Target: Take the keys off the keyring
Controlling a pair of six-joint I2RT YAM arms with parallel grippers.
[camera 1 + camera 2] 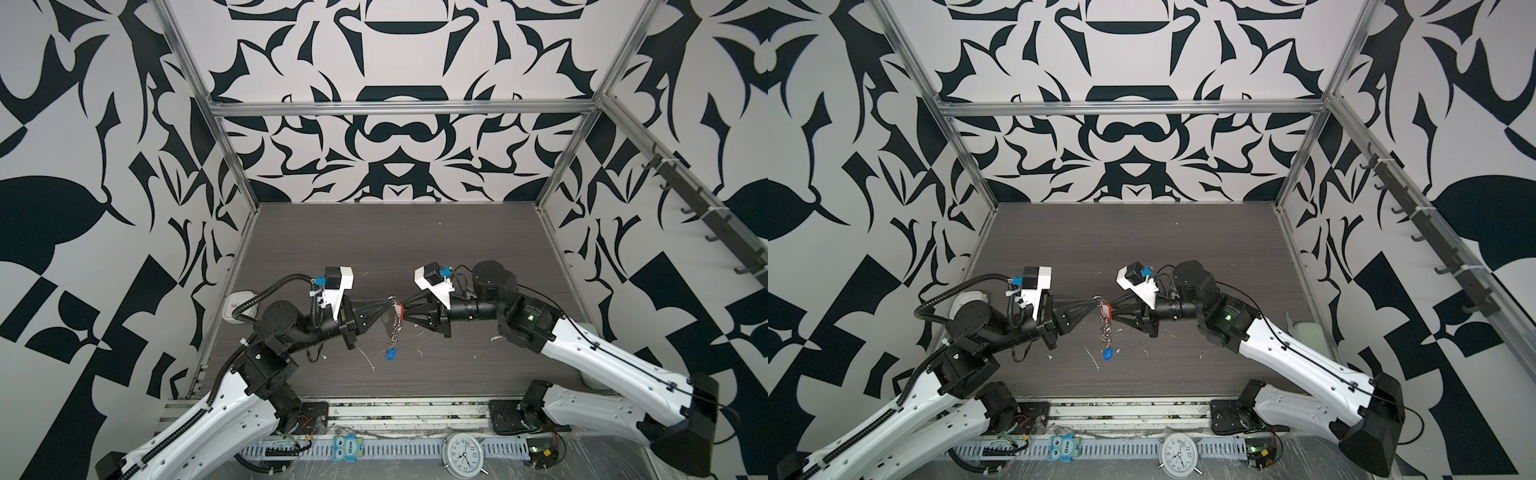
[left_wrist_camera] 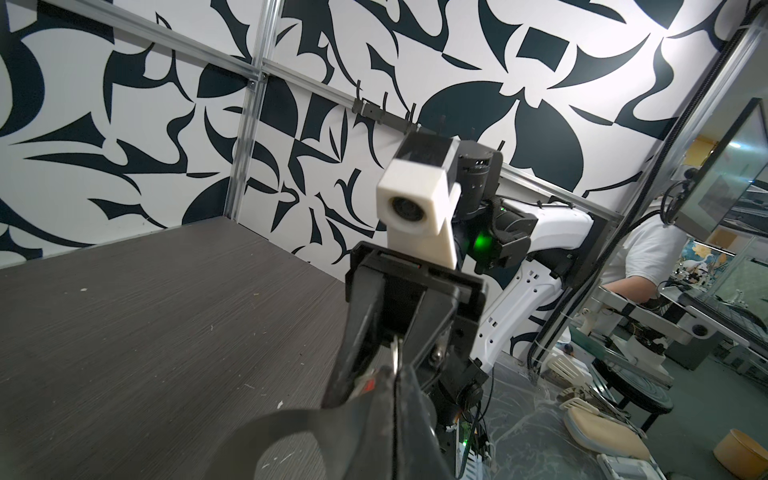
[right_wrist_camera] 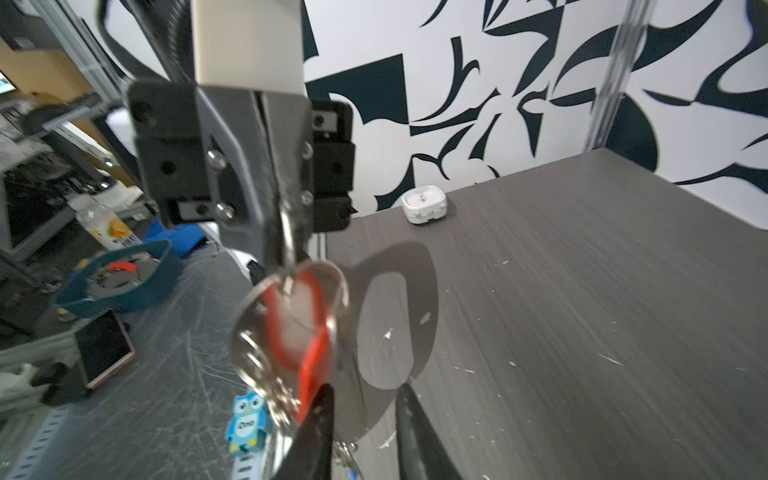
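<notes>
- Your left gripper has its jaws pressed together on the top silver link of the keyring. It holds the keyring in the air above the table.
- Your right gripper meets it tip to tip, jaws spread. The red-orange tagged key sits just beside one finger, outside the gap.
- The keyring hangs straight down from the left jaws in both top views. It shows as a short chain of silver rings and links.
- The blue tagged key dangles at the lowest end, well apart from both grippers.
- The right wrist view is blurred, so you cannot make out the key blades there.
</notes>
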